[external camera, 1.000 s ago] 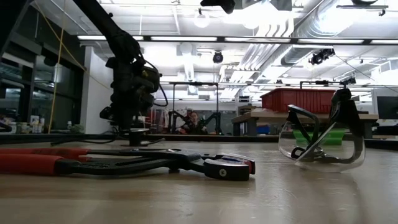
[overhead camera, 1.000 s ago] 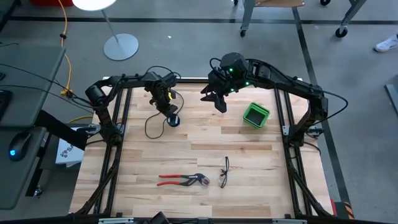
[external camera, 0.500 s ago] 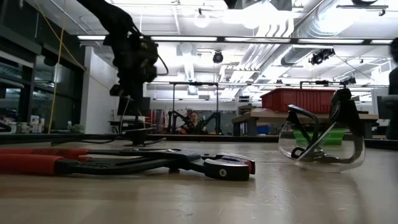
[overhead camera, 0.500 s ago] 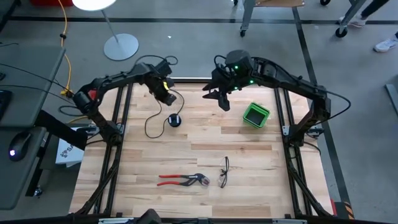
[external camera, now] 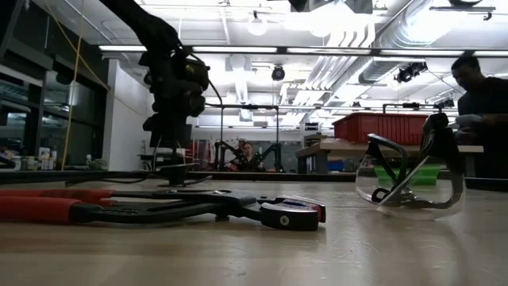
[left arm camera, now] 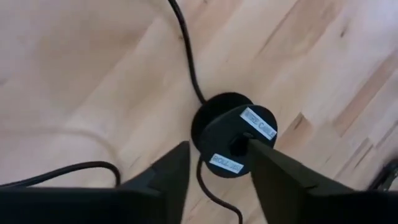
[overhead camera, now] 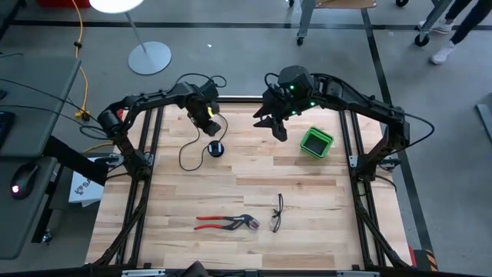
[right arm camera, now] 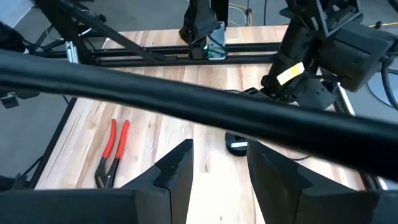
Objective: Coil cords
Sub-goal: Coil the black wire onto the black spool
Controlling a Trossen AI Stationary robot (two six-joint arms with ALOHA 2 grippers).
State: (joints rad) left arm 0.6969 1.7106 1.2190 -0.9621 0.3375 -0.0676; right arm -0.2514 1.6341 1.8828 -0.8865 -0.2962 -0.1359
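Reel (overhead camera: 216, 149) lies flat on the table (overhead camera: 307, 192), upper left of the high view, round face up. Left wrist view: two pale labels on its top face; the black disc (left arm camera: 231, 142) sits just beyond the fingertips.

Cord (overhead camera: 187, 154) leaves the reel toward the left, looping loosely on the wood; the loop's long axis runs roughly up-down in the high view. Another strand runs up from the reel toward the left gripper.

Left gripper (overhead camera: 212, 128) hangs above the reel, pointing down at it. Fingers (left arm camera: 174, 177) are parted with a gap between them, nothing clamped.

Right gripper (overhead camera: 278, 129) is raised near the table's far edge, upper centre, left of the green bin (overhead camera: 316, 142). Its fingers (right arm camera: 177, 168) are spread, empty.

Red-handled pliers (overhead camera: 224, 223) and safety glasses (overhead camera: 277, 212) lie lower centre, well apart from the reel.
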